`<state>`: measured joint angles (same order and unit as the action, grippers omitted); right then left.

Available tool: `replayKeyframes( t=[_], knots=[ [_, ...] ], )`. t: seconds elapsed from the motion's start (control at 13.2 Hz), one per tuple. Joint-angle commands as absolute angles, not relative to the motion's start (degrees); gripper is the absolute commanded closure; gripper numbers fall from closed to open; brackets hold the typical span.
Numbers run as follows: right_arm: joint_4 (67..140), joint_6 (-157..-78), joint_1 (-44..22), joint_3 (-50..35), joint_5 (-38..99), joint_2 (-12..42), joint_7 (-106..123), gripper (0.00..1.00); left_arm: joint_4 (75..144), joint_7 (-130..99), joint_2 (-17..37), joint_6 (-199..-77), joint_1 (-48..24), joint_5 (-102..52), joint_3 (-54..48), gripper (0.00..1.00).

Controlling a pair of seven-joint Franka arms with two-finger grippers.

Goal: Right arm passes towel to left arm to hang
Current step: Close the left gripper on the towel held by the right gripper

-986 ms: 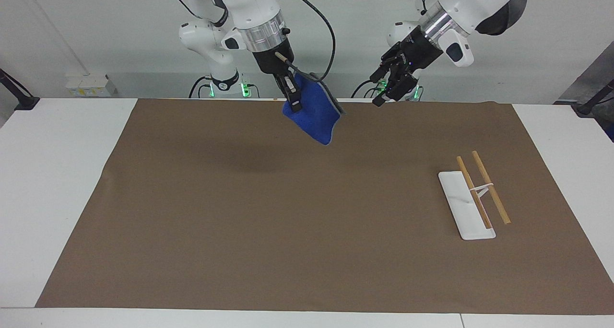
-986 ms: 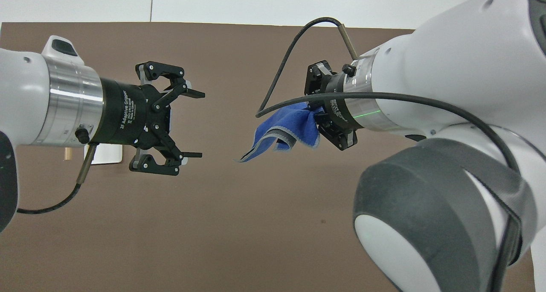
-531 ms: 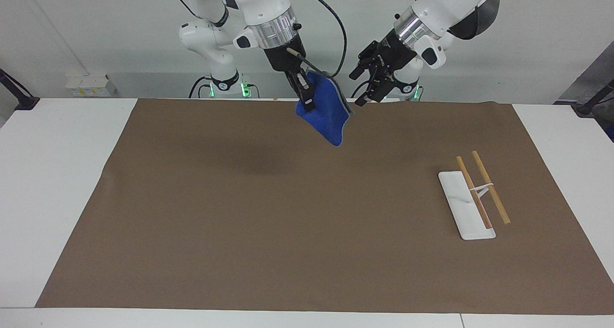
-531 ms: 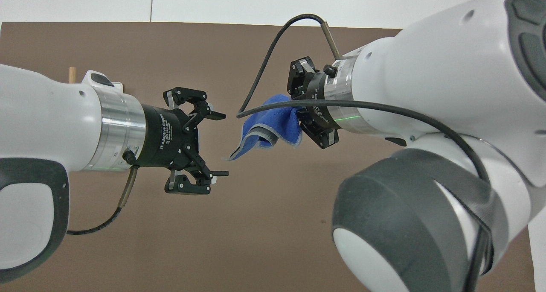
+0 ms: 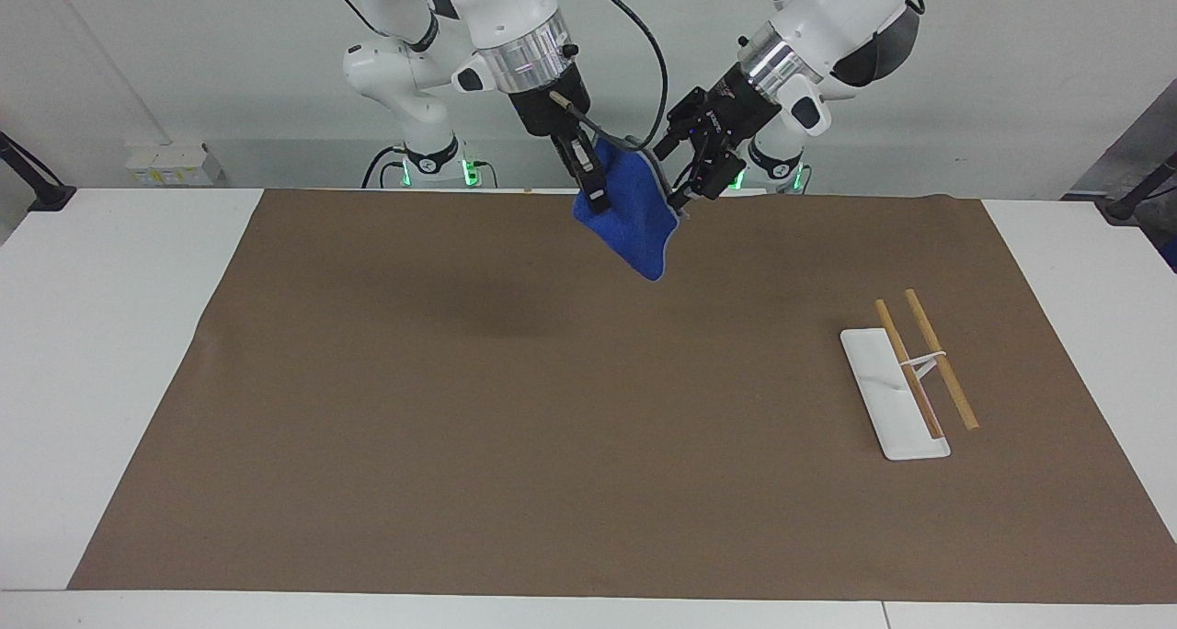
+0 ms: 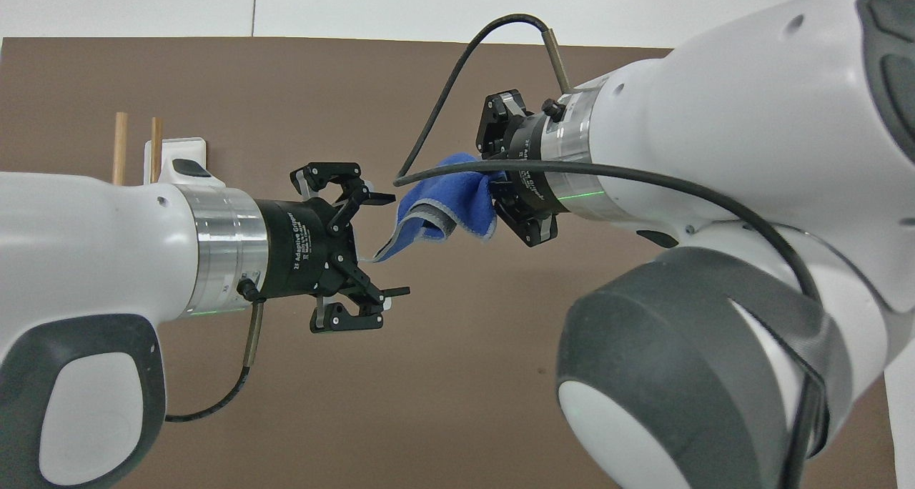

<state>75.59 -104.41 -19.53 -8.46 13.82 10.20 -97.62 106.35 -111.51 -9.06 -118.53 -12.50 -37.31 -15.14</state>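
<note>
Done: your right end effector (image 5: 589, 180) was clamped on the towel (image 5: 634, 220), aloft.
Left: your left end effector (image 6: 386, 244), fingers apart beside the towel; handover and hanging on the rods (image 5: 924, 362) remained.

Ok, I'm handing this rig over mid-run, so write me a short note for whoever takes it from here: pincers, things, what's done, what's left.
Right pincer: shut on the small bright-blue fluffy towel, held in the air over the robots' edge of the brown mat.
Left pincer: open, level with the towel's hanging corner, which lies between its fingers; no grip yet.
White tray with wooden rods: on the mat toward the left arm's end, nothing on it.
Done: towel lifted and presented.
Left: close the left pincer on the towel, release the right, hang the towel on the rods.
</note>
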Motion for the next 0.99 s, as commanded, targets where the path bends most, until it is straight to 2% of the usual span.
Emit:
replayKeyframes(
  t=[0.0,0.83,0.91],
  knots=[
    [75.2,-105.7,-19.3,-8.8,15.1,10.6,-99.2,1.00,109.2,-112.4,-10.3,-123.0,-12.9,-39.2,-16.4,0.00],
    [75.6,-105.9,-19.9,-8.8,15.0,10.7,-99.1,1.00,111.9,-111.5,-9.9,-133.8,-13.0,-40.0,-16.8,0.00],
    [75.6,-105.9,-19.9,-8.8,15.0,10.7,-99.1,1.00,112.3,-111.6,-9.9,-135.2,-13.5,-40.3,-16.8,0.02]
  ],
)
